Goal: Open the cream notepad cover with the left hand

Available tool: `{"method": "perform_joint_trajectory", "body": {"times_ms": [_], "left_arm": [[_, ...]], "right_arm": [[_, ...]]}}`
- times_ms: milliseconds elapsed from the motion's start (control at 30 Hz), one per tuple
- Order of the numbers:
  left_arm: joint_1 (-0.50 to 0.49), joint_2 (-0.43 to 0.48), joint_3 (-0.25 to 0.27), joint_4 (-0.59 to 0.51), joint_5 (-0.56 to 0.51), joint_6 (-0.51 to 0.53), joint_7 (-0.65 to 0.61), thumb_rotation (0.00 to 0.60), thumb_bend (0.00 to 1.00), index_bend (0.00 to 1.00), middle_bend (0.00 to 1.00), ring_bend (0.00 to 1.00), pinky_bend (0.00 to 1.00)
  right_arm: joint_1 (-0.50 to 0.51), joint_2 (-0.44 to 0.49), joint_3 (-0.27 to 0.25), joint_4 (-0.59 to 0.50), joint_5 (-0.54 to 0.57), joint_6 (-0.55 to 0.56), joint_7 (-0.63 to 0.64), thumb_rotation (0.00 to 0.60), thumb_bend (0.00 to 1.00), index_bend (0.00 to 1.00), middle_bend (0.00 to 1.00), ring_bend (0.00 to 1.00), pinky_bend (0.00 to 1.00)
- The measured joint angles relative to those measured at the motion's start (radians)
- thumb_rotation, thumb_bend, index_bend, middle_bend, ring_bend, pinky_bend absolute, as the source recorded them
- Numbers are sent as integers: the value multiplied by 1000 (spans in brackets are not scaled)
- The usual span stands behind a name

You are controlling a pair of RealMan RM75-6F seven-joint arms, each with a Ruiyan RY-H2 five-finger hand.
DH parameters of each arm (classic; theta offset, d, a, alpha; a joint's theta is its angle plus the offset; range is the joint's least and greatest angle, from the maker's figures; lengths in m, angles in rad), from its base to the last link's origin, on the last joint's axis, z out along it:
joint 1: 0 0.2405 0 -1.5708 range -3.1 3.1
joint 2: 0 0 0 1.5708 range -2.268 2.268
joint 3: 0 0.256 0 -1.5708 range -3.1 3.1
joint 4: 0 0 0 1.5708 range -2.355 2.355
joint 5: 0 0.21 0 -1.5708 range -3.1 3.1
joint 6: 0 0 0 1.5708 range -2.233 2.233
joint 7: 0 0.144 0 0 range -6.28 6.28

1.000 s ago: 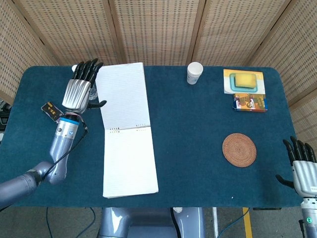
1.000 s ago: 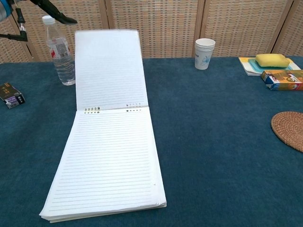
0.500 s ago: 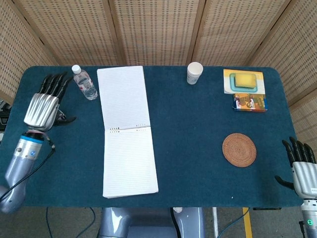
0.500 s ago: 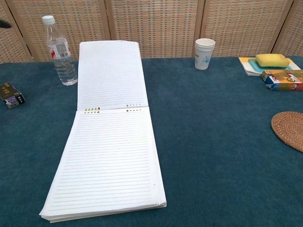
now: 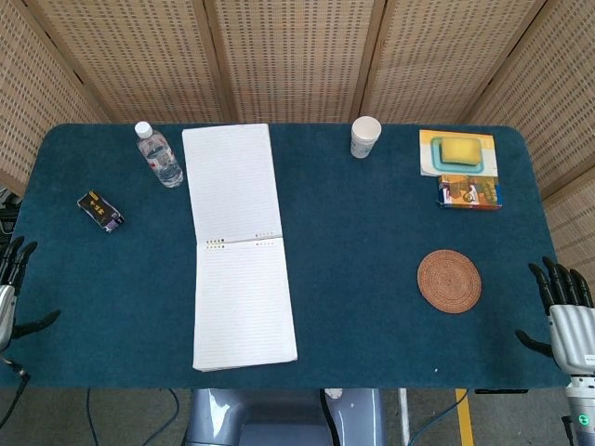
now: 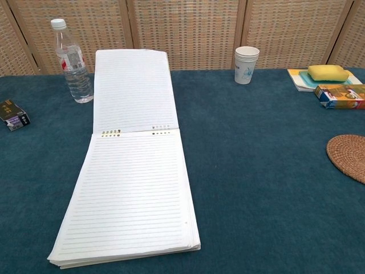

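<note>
Now notepad (image 5: 240, 246) open, left hand (image 5: 7, 299) off-edge.

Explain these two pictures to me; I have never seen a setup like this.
Both come from cameras on a two-armed robot at a table: one looks down from its head, the other forward from its chest. Its left hand and right hand show only in the head view, at the table's near corners, fingers apart, holding nothing. On the blue cloth lie an opened notepad, a water bottle, a small dark box, a paper cup, a yellow sponge on a tray, a colourful box and a woven coaster.
</note>
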Motion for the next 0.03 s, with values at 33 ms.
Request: {"method": "perform_joint_trajectory", "body": {"times_ms": [33], "left_arm": [[6, -1, 3, -2, 6, 7, 7, 600, 0, 0, 0, 0, 0]], "right_arm": [[-1, 1, -1, -1, -3, 4, 0, 600, 0, 0, 0, 0, 0]]}}
